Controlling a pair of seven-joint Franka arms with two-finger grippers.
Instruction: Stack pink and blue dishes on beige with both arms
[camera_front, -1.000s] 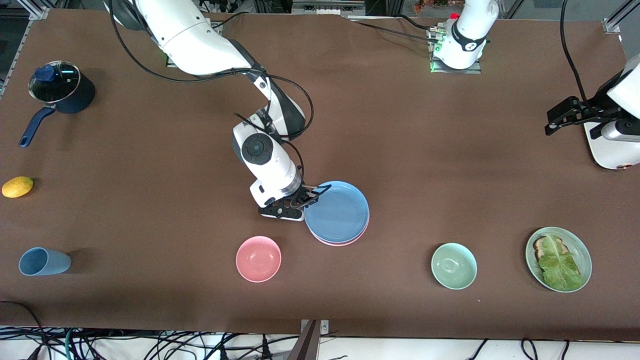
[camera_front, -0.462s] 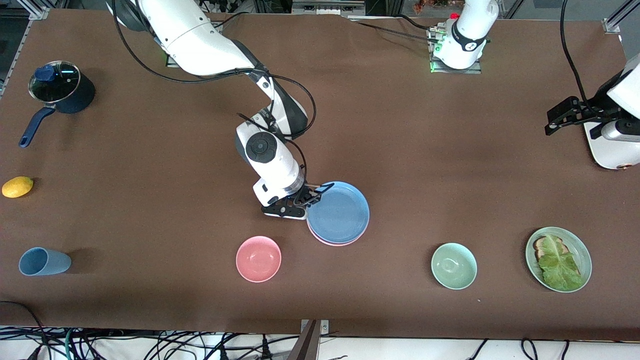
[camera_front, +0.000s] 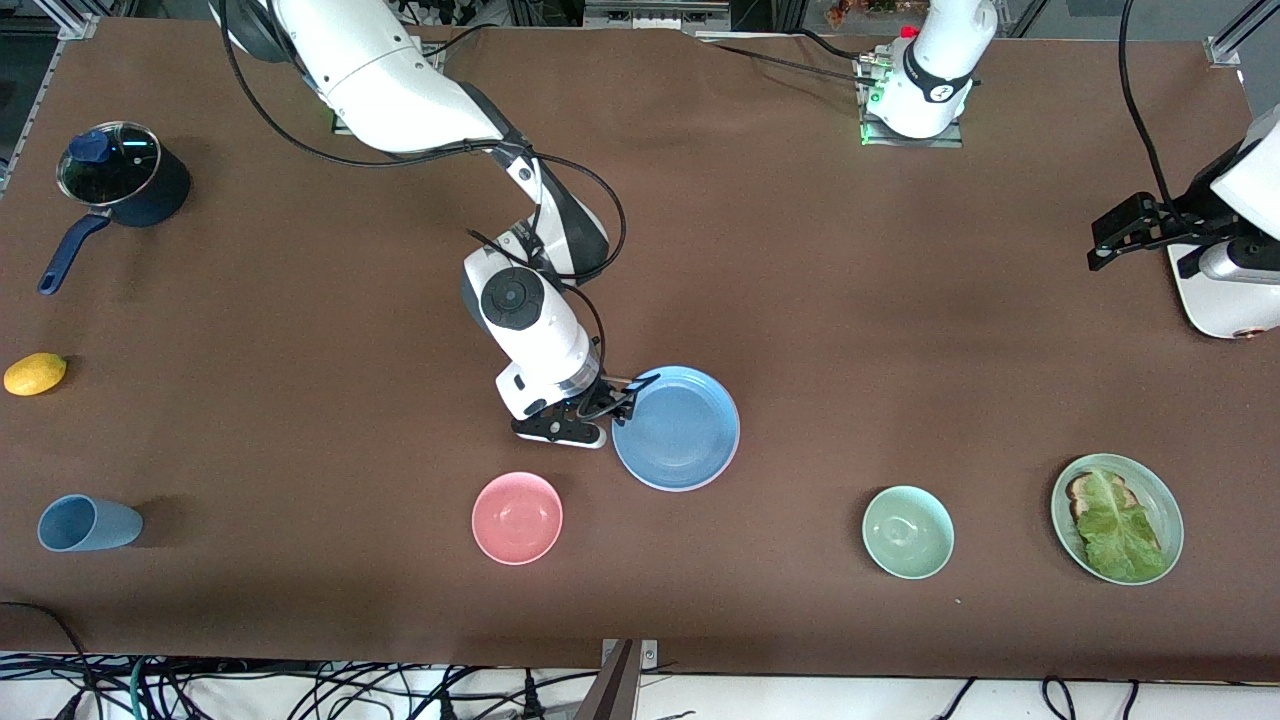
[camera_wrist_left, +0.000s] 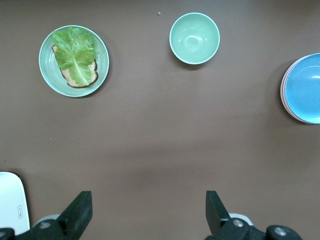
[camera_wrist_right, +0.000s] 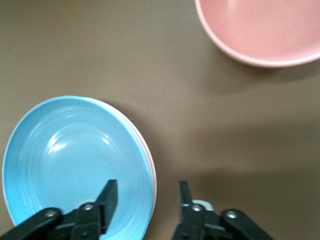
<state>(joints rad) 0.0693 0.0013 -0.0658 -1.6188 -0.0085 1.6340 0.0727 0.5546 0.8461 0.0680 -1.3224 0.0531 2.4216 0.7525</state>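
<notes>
The right pincer (camera_wrist_right: 145, 200) stands open astride the rim of the blue plate (camera_front: 677, 428) stacked on the pink plate (camera_wrist_right: 148, 159), while the left pincer (camera_wrist_left: 146, 212) waits open above the surface (camera_front: 850, 300).

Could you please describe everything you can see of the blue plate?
The blue plate is flat, round and glossy with a ringed rim, empty, lying level on top of a pink plate whose edge just shows beneath it. It sits mid-table, farther from the camera than the pink bowl. The right gripper straddles its rim, fingers open.
</notes>
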